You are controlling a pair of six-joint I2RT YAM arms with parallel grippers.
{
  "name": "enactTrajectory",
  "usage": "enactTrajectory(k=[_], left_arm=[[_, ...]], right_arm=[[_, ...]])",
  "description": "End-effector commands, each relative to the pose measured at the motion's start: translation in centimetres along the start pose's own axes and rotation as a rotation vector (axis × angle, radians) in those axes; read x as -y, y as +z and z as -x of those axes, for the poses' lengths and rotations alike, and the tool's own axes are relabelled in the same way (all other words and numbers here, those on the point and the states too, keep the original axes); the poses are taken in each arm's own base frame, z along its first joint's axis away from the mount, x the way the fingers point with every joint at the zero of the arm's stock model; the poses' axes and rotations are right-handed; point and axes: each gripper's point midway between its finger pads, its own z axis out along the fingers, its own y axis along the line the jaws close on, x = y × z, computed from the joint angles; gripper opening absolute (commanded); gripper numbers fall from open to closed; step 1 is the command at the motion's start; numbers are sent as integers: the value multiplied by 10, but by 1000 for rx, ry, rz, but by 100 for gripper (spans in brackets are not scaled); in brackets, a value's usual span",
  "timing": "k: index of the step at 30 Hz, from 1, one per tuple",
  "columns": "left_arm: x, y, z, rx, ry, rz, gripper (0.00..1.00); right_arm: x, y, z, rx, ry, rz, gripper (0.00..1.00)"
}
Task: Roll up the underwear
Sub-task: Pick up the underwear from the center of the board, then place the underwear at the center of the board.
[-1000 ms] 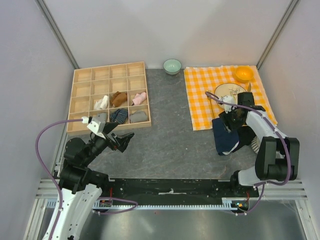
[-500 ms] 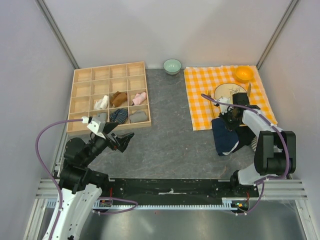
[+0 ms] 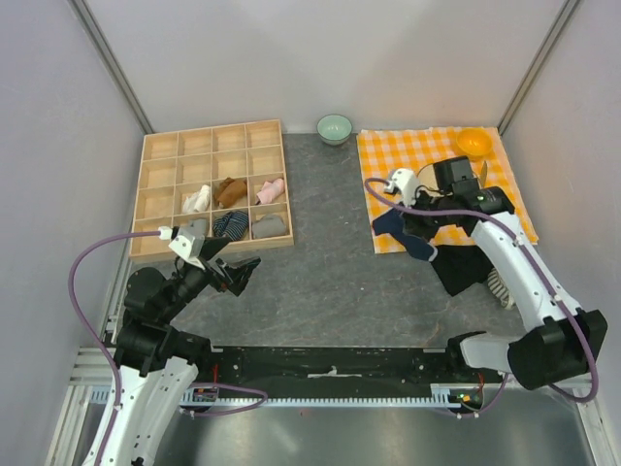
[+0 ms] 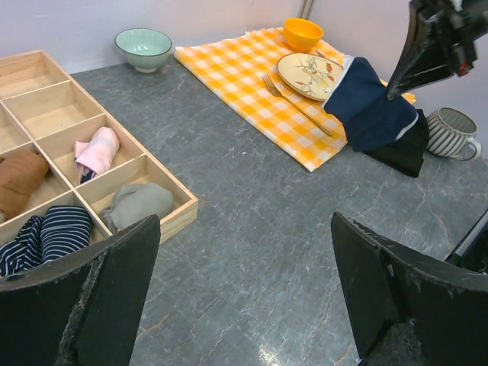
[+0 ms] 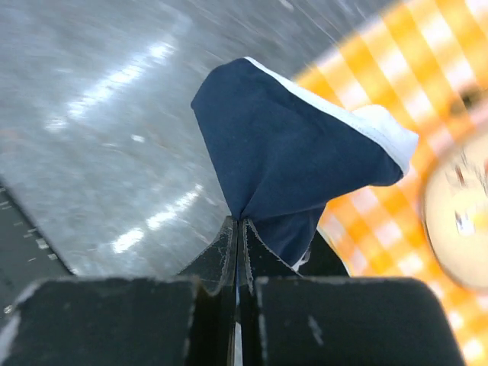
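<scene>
The underwear is navy with white trim and hangs bunched from my right gripper, which is shut on a pinch of the fabric. In the top view the underwear dangles over the left edge of the orange checked cloth, below the right gripper. The left wrist view shows the underwear lifted beside the plate. My left gripper stands open over the bare grey table, far to the left, with nothing between its fingers.
A black garment lies near a striped mug. A fork, an orange bowl and a green bowl are at the back. The wooden compartment tray holds rolled garments, among them a striped one and a grey one.
My right gripper closed on the underwear, lifted it off the table and carried it left and back over the cloth's edge. The left arm has not moved.
</scene>
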Motion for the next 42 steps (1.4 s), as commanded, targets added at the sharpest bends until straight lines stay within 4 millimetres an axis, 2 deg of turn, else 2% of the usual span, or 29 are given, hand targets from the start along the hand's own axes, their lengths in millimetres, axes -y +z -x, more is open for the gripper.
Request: enactTrajectory(k=[1, 2, 3, 5, 6, 9, 10, 12, 13, 14, 15, 16, 17, 18, 20, 21, 23, 29, 34, 36, 37, 39, 40, 42], left_arm=[[-3, 0, 4, 21, 12, 15, 99], [-3, 0, 4, 22, 12, 18, 99], [-3, 0, 4, 22, 13, 18, 99], [-4, 0, 4, 22, 13, 21, 99], [-5, 0, 4, 20, 14, 26, 99], [-7, 1, 2, 11, 10, 37, 99], [-8, 1, 1, 8, 11, 37, 99], [-9, 1, 0, 3, 8, 46, 99], [-9, 2, 0, 0, 7, 45, 99], [-9, 2, 0, -1, 7, 45, 99], [-10, 2, 0, -2, 6, 47, 99], [-10, 3, -1, -5, 5, 47, 99], [-10, 3, -2, -7, 4, 46, 99], [-10, 3, -1, -5, 5, 46, 99], [-10, 3, -2, -8, 4, 45, 99], [-10, 3, -2, -8, 4, 45, 99], [-10, 3, -2, -7, 4, 45, 99], [-9, 3, -2, -6, 5, 41, 99], [-9, 2, -1, -4, 4, 44, 99], [-9, 3, -2, -5, 4, 41, 99], [-9, 3, -2, -6, 3, 43, 99], [-9, 3, -2, -6, 3, 40, 99], [-9, 3, -2, -6, 3, 41, 99], [-9, 3, -2, -7, 3, 41, 99]], right_arm=[[-80, -24, 46, 109, -164, 262, 0], [-86, -33, 61, 141, -206, 276, 0], [-107, -39, 67, 160, -259, 356, 0], [-123, -54, 82, 197, -312, 424, 0], [-138, -62, 91, 246, -352, 492, 0], [-150, -79, 112, 321, -370, 568, 0], [-152, -79, 115, 333, -365, 588, 0], [-143, -61, 116, 323, -332, 547, 0], [-130, -46, 108, 270, -260, 471, 0], [-120, -11, 93, 246, -225, 423, 0], [-110, 12, 78, 199, -191, 369, 0], [-89, 35, 58, 118, -152, 257, 0], [-80, 62, 31, 50, -120, 201, 0], [-69, 80, 10, -28, -99, 154, 0], [-44, 96, -21, -144, -92, 23, 0], [-38, 102, -33, -181, -75, 12, 0], [-45, 106, -44, -196, -61, 46, 0], [-65, 105, -45, -174, -58, 153, 0], [-80, 97, -30, -126, -93, 255, 0], [-90, 91, -29, -133, -114, 307, 0], [-94, 87, -19, -107, -156, 340, 0], [-112, 75, -16, -117, -207, 412, 0], [-117, 68, -2, -86, -241, 434, 0], [-137, 55, 7, -77, -318, 490, 0]])
